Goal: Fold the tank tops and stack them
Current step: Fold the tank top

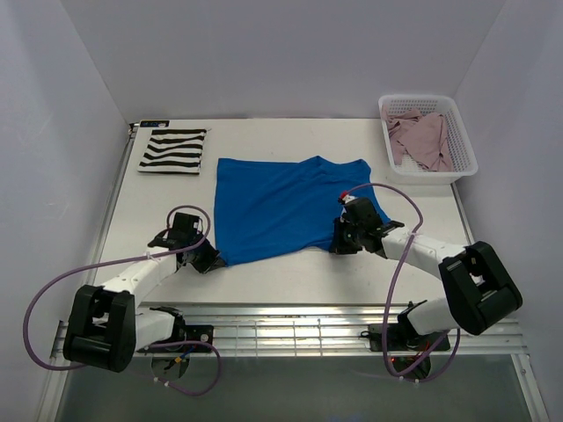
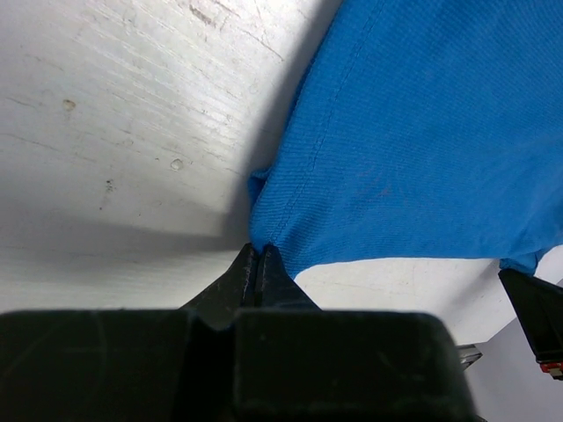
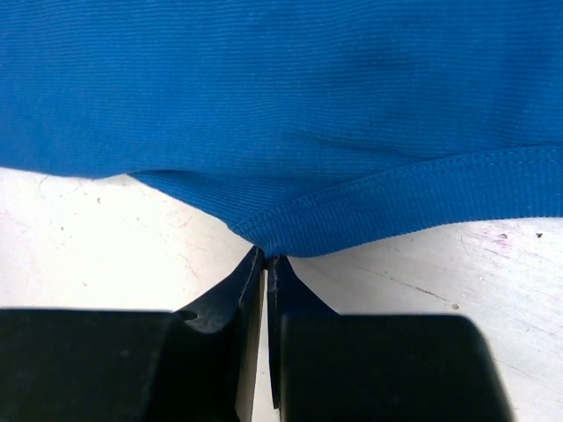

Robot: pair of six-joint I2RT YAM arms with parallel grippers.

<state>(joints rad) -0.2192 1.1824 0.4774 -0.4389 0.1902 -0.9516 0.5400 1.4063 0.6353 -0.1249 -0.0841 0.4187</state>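
Left gripper (image 2: pixel 258 249) on ribbed blue top (image 2: pixel 422 132)

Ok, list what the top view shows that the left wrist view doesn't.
Only the top view: the folded striped top at the far left, and the basket at the far right holding the pink top. Only the left wrist view: up close, the left gripper shut on a corner of the blue top, plus scuffs on the table. Both: the blue top, the left gripper and the table.
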